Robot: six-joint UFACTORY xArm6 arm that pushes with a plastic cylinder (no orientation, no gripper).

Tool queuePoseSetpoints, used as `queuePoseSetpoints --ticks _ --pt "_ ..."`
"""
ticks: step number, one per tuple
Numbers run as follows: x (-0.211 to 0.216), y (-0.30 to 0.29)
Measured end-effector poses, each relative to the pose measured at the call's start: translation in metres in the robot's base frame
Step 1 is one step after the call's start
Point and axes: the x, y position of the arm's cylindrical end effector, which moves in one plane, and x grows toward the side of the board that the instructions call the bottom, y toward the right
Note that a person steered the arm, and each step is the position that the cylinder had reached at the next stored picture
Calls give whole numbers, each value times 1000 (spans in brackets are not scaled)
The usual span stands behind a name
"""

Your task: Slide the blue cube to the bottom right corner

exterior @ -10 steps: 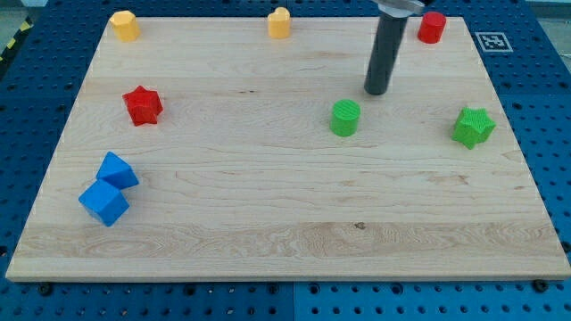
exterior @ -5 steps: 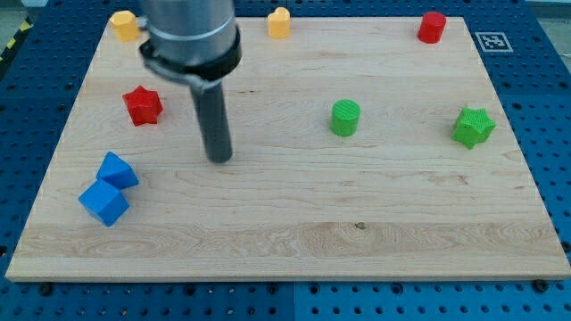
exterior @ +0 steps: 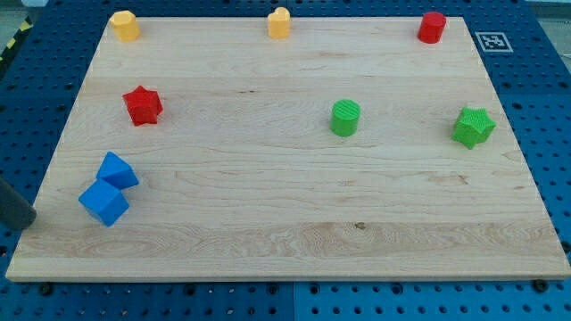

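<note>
Camera view shows our tip [exterior: 29, 221] at the view's far left edge, just left of the blue cube [exterior: 104, 202], with a small gap between them; only the rod's lower end shows. We carry no fingers, only the bare rod, so nothing is spread or pinched. The blue cube sits near the board's lower left, touching a second blue block [exterior: 117, 170] just above it, whose shape we cannot quite make out. We judge this to be the approach step: the tip is placed behind the cube, and the push has not begun. The next move calls for a long sweep toward the view's right and slightly down, kept centred on the cube so it does not spin off or drag its blue neighbour along. The lower strip of the wooden board [exterior: 294, 241] holds no blocks. The green cylinder [exterior: 345, 118], green star [exterior: 473, 127] and red star [exterior: 142, 105] all lie above that path.
</note>
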Motion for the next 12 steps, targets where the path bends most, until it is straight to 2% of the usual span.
queuePoseSetpoints --ticks 1,2,4,7,8,12 --pt "-3 0" --pt "-3 24" --pt "-2 106" --pt "-24 106" --pt "-24 130" --pt "-20 312"
